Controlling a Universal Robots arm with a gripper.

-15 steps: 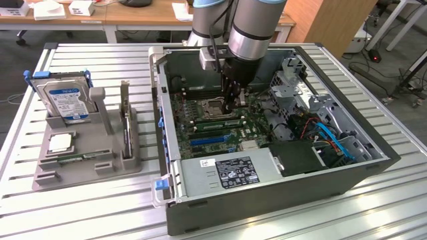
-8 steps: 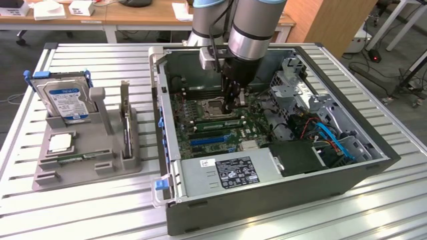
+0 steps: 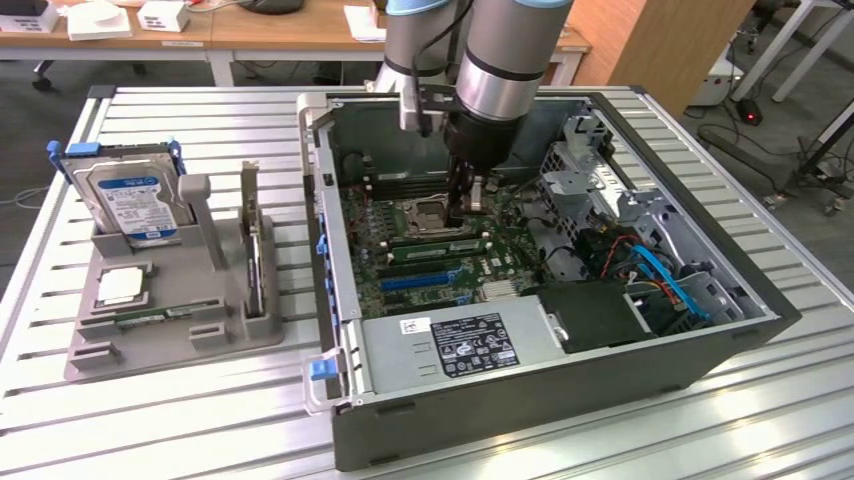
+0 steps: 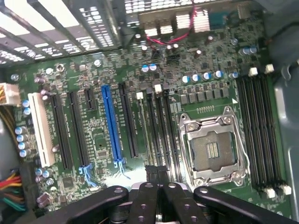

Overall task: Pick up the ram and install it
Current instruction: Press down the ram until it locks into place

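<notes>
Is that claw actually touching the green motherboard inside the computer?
No. In the exterior view the claw hangs low over the motherboard, beside the processor socket, without touching the board.

Silver-grey arm (image 3: 514, 40), black hand (image 3: 463, 205)

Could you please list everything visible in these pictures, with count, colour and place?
computer case: one, dark grey, open, on the table
motherboard: one, green, inside the case
processor socket: one, silver, empty, on the motherboard
blue slot: one, blue, on the motherboard
power supply: one, grey, at the case's near edge
parts holder: one, grey, exterior view's left of the case
hard drive: one, silver, blue label, upright in the holder
ram: two, green, one in the holder and one in a slot on the motherboard
table: one, silver, slatted
gripper: one, black, shut, over the motherboard
</notes>
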